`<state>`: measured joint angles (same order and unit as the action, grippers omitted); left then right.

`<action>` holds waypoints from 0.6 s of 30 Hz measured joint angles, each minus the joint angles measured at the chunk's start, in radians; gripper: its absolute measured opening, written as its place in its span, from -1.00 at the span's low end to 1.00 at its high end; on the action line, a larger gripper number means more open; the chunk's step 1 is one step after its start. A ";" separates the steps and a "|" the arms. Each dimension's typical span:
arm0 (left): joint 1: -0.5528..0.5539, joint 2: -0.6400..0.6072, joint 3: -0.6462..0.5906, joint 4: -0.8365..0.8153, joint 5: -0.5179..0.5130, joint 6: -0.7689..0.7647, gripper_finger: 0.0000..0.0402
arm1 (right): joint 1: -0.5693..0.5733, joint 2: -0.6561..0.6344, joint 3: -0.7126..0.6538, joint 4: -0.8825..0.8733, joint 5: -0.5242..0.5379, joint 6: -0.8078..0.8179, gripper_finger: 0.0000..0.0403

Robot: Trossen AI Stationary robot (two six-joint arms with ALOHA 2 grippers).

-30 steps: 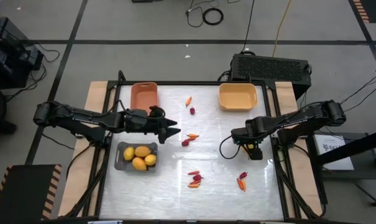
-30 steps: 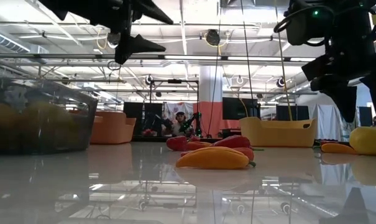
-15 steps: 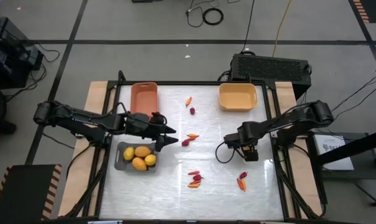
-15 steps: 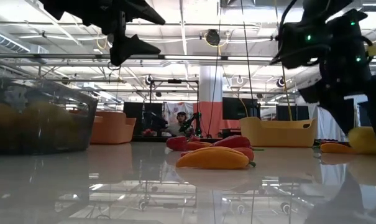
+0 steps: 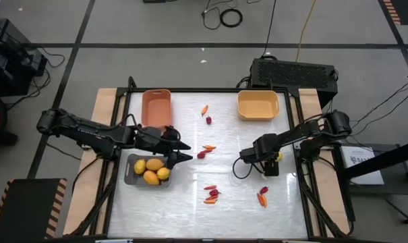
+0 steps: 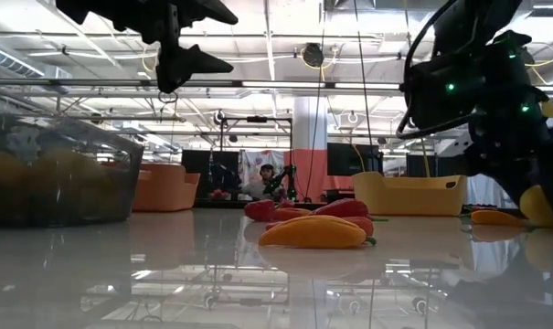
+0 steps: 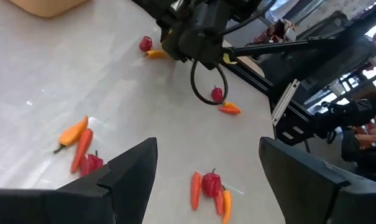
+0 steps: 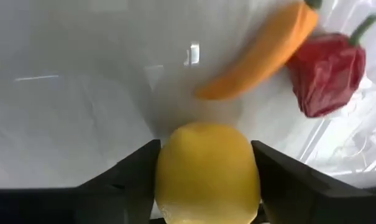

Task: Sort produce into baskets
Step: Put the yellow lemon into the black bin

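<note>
A yellow egg-shaped fruit (image 8: 206,171) lies on the white table near the right side. My right gripper (image 5: 272,160) stands low over it, and the fruit fills the gap between the fingers. Just beyond the fruit lie an orange pepper (image 8: 262,53) and a dark red piece (image 8: 327,71). My left gripper (image 5: 180,150) hangs open in the air by the right end of the grey basket (image 5: 131,177), which holds several yellow fruits (image 5: 152,170). The salmon basket (image 5: 156,104) and the yellow-orange basket (image 5: 257,105) stand at the far edge. My right gripper has the yellow fruit between its two fingers (image 8: 128,183), one on each of its opposite sides (image 8: 166,180). The fingers come steeply from above, pointing down. The fruit sits on the table (image 6: 539,206).
Loose peppers and red pieces lie in small groups at mid-table (image 5: 205,150), near the front (image 5: 211,194), at the front right (image 5: 262,196) and toward the far edge (image 5: 206,113). A black cable loop (image 5: 241,169) hangs by the right arm. A black box (image 5: 295,73) sits behind the table.
My right gripper has sunk toward the table and tipped further down, coming to stand around the yellow fruit, which has stayed in place. My left gripper has swung a little toward the near edge, ending by the grey basket's right end.
</note>
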<state>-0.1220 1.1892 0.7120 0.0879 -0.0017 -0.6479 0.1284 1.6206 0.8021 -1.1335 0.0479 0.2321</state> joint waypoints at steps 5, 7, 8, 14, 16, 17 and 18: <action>-0.018 -0.009 0.000 -0.004 0.000 -0.028 0.42 | 0.000 -0.020 0.052 -0.078 -0.040 0.044 -0.06; -0.021 -0.020 0.000 -0.006 0.000 -0.028 0.42 | 0.000 -0.024 0.105 -0.095 -0.075 0.048 -0.05; -0.023 -0.034 0.000 -0.035 0.000 -0.029 0.42 | 0.002 -0.024 0.136 -0.091 -0.082 0.051 -0.02; -0.023 -0.123 0.073 -0.391 -0.045 -0.062 0.38 | 0.011 -0.028 0.363 0.035 -0.079 0.038 0.04; -0.023 -0.158 0.118 -0.538 -0.098 -0.062 0.33 | 0.011 -0.028 0.427 0.157 -0.077 0.019 0.03; -0.023 -0.173 0.136 -0.619 -0.130 -0.062 0.29 | 0.011 -0.029 0.450 0.237 -0.076 0.001 0.03; -0.023 -0.185 0.153 -0.688 -0.160 -0.066 0.26 | 0.011 -0.029 0.467 0.335 -0.076 -0.021 0.03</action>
<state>-0.1448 1.0040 0.8654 -0.6004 -0.1613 -0.7143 0.1394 1.5913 1.2692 -0.7981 -0.0277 0.2115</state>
